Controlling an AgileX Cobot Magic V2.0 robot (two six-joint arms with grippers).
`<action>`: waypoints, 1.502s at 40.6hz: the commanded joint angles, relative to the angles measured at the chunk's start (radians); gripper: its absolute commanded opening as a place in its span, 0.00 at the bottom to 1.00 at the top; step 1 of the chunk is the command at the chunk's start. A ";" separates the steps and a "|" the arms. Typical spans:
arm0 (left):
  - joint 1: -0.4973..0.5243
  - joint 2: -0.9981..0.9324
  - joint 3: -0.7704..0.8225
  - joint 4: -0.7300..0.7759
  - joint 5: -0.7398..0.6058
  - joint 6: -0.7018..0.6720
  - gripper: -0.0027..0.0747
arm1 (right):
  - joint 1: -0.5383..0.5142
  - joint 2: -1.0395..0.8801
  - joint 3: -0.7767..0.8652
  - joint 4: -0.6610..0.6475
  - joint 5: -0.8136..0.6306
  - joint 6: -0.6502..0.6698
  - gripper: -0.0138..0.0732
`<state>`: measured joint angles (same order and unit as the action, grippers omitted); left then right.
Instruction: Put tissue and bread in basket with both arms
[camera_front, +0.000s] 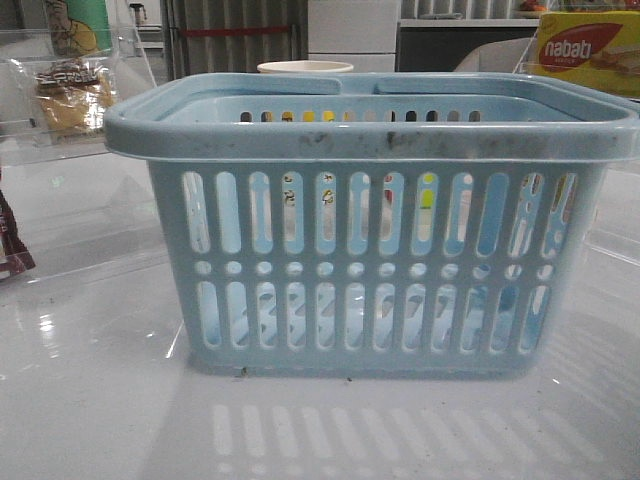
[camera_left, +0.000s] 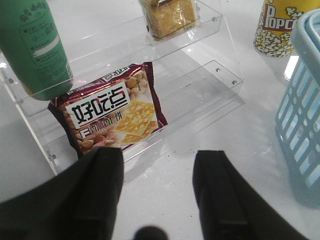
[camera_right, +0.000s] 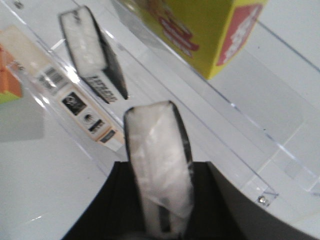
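Note:
The light-blue basket fills the middle of the front view; its slotted side shows in the left wrist view. The bread lies in its clear bag on a clear shelf at the far left, and also shows in the left wrist view. My left gripper is open and empty over the white table, in front of the shelf, well short of the bread. My right gripper is shut on the tissue, a black-edged packet seen edge-on with its pale side up. Neither gripper shows in the front view.
A brown-and-white biscuit wrapper leans on the clear shelf, beside a green bottle. A popcorn cup stands near the basket. A second packet and the yellow nabati box sit on the right shelf.

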<state>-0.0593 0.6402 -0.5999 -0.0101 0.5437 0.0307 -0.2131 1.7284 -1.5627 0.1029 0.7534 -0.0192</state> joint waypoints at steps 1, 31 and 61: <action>-0.004 0.003 -0.028 -0.003 -0.084 0.002 0.53 | 0.022 -0.131 -0.039 0.017 -0.017 0.000 0.37; -0.004 0.003 -0.028 -0.003 -0.084 0.002 0.53 | 0.593 -0.289 0.171 0.154 -0.049 -0.126 0.38; -0.004 0.003 -0.005 -0.003 -0.089 0.002 0.53 | 0.634 -0.326 0.239 0.173 -0.062 -0.230 0.78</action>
<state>-0.0593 0.6402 -0.5848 -0.0101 0.5406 0.0307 0.4203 1.5052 -1.3113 0.2609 0.7201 -0.2151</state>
